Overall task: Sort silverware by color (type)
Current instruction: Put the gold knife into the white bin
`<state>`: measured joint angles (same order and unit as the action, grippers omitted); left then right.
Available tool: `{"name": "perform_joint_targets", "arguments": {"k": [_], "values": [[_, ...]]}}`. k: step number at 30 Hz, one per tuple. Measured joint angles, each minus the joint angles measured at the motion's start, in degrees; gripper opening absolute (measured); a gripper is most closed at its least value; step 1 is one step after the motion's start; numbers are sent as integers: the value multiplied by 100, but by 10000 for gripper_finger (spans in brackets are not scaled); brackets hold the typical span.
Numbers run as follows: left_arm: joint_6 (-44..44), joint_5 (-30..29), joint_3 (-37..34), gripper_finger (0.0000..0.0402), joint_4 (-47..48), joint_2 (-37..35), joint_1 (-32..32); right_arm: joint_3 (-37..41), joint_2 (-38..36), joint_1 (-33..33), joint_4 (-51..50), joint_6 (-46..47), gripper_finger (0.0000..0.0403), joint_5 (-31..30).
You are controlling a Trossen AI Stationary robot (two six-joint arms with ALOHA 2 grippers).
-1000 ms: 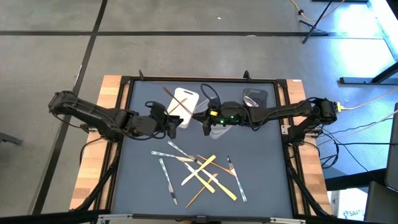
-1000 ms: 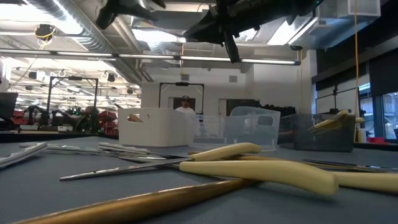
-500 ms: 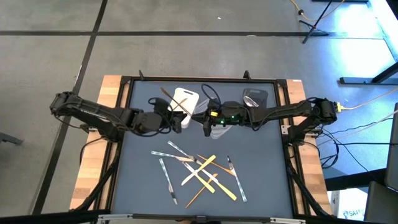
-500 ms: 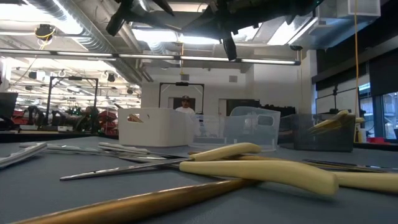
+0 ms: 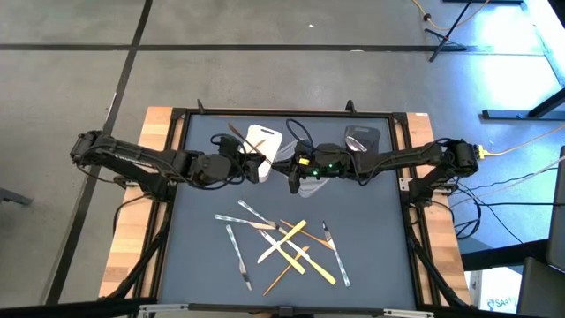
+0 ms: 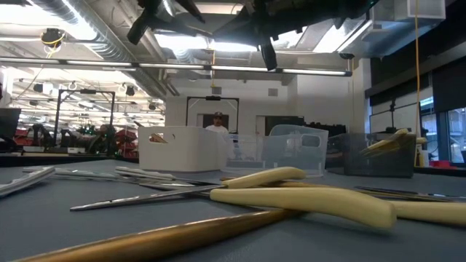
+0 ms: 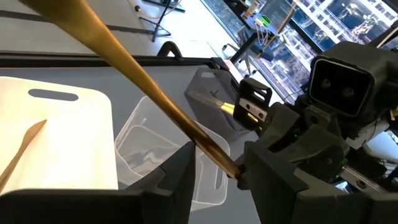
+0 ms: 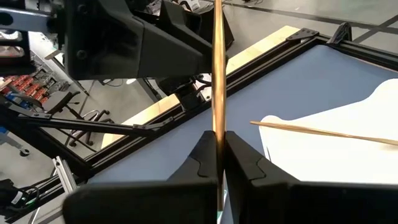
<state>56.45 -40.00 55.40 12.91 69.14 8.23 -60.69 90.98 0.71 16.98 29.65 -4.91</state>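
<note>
The left claw (image 5: 253, 168) hangs just beside the white tub (image 5: 269, 134), its fingers partly open. A tan wood-like piece (image 7: 143, 87) runs between them in the left wrist view. The gap looks wider than the piece, so it does not seem to be clamped there. One wood-like piece (image 5: 247, 144) already lies across the white tub.

To the right, the right claw (image 5: 296, 174) hovers over the clear tub (image 5: 311, 187), pinched fully shut on a wood-like stick (image 8: 217, 74) that points toward the left arm. This is probably the same piece, which would make the step a hand-over. If so, the left claw should close on it before the right lets go, then carry it to the white tub. Farther right stands the grey tub (image 5: 364, 137).

The rest of the silverware (image 5: 282, 243) lies in a loose, crossed heap on the dark desk (image 5: 199, 256), clear, yellow and tan pieces overlapping, well apart from both claws.

Beyond the desk is a workshop room with ceiling ducts and strip lights. A person (image 6: 216, 125) stands far off by a doorway.
</note>
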Motion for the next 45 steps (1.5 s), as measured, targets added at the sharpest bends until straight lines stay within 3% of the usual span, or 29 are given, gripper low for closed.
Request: {"name": "perform_joint_targets", "arguments": {"k": [8,24,45], "values": [[-17,45,0,112,-2,0,-48,0,0,-1,8,-2,0,1],[-432,63,0,2,10,-2,-46,-2,0,0,-1,3,0,-4],[-466,220,0,0,3,-2,-44,-2,0,6,-6,5,1,208]]}}
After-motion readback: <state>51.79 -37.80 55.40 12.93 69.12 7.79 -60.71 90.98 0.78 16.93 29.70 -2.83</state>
